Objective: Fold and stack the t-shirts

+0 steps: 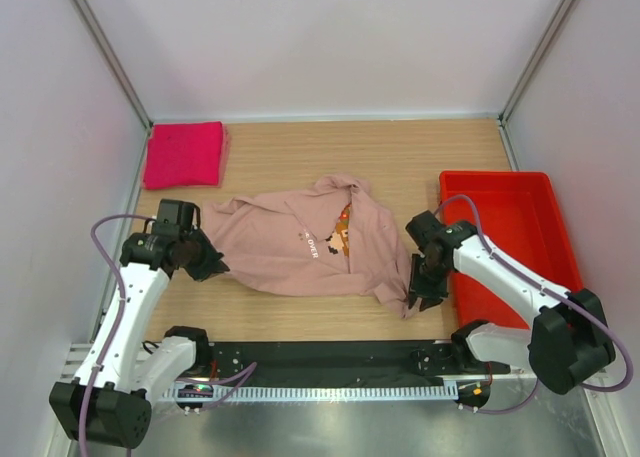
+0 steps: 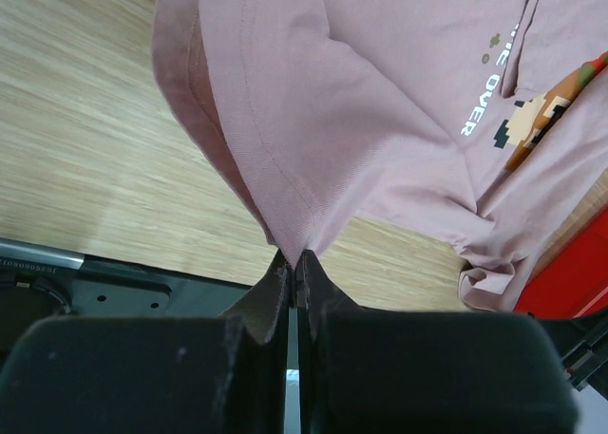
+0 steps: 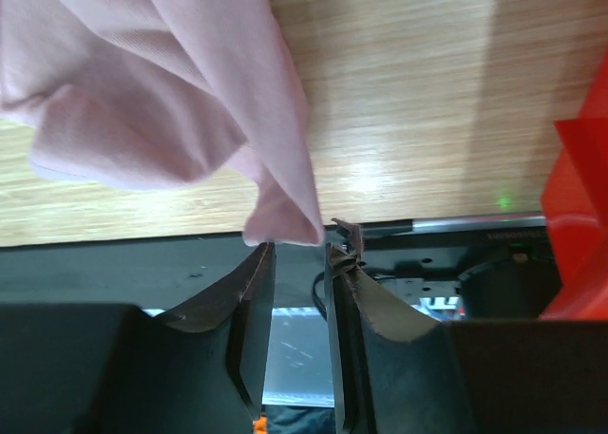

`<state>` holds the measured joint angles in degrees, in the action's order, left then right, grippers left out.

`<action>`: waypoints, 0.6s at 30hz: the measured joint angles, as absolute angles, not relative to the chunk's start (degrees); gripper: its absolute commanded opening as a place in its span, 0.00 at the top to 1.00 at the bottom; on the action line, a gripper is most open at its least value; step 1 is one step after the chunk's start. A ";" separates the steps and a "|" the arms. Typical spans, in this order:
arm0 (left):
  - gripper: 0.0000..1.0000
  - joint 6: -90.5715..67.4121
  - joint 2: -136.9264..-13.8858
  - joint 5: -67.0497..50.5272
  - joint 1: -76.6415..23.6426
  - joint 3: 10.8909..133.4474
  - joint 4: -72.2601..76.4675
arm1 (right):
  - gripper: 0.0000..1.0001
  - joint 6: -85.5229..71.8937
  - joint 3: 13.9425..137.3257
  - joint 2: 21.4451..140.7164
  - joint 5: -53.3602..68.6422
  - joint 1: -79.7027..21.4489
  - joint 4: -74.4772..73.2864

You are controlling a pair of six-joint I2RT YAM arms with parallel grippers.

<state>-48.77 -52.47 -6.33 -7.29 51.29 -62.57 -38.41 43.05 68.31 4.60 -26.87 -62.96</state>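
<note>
And there lay the pale dusty-pink cotton t-shirt (image 1: 290, 242) with its pixel print, rumpled across the middle of the wooden table (image 1: 420, 152), its long axis running roughly from 9 o'clock to 3 o'clock. The left gripper (image 1: 208, 264) sat at the shirt's 8 o'clock edge, and its wrist view settled it: the two fingers were pressed flat together with a fold of pink hem pinched between them, cloth fanning away toward 12 o'clock. Over at the shirt's 4 o'clock corner was the right gripper (image 1: 418, 295), and here was the catch: its jaws stood a narrow gap apart, with the drooping tip of the cloth resting just at their mouth and, as far as that wrist view showed, not clamped. So one end looked held and the other merely met. By my reading, any lift or fold hung on that right-hand corner, which lay toward 12 o'clock from the fingertips and was touching or nearly so. The bright magenta folded t-shirt (image 1: 183, 154) waited at 10 o'clock from the pink one, a small gap away, nearer the left arm; the rigid red plastic bin (image 1: 530, 192) sat just beside the right arm at 3 o'clock.
</note>
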 measured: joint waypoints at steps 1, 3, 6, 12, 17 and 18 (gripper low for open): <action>1.00 -48.77 -52.51 -6.33 -7.29 51.29 -62.57 | 0.66 -39.07 43.05 68.55 5.06 -26.87 -62.30; 1.00 -48.77 -52.49 -6.31 -7.29 51.29 -62.59 | 0.64 -40.14 43.00 68.62 5.67 -26.87 -60.97; 1.00 -48.77 -52.45 -6.31 -7.31 51.29 -62.59 | 0.57 -42.39 43.00 68.23 5.67 -26.55 -59.83; 1.00 -48.69 -52.03 -6.31 -7.35 51.29 -62.63 | 0.44 -46.44 42.81 67.26 4.71 -24.80 -59.61; 1.00 -48.51 -52.07 -6.31 -7.38 51.29 -62.61 | 0.44 -49.95 42.39 67.88 3.66 -24.58 -60.01; 1.00 -48.42 -52.14 -6.31 -7.38 51.29 -62.59 | 0.44 -50.65 42.17 67.90 3.57 -24.58 -59.94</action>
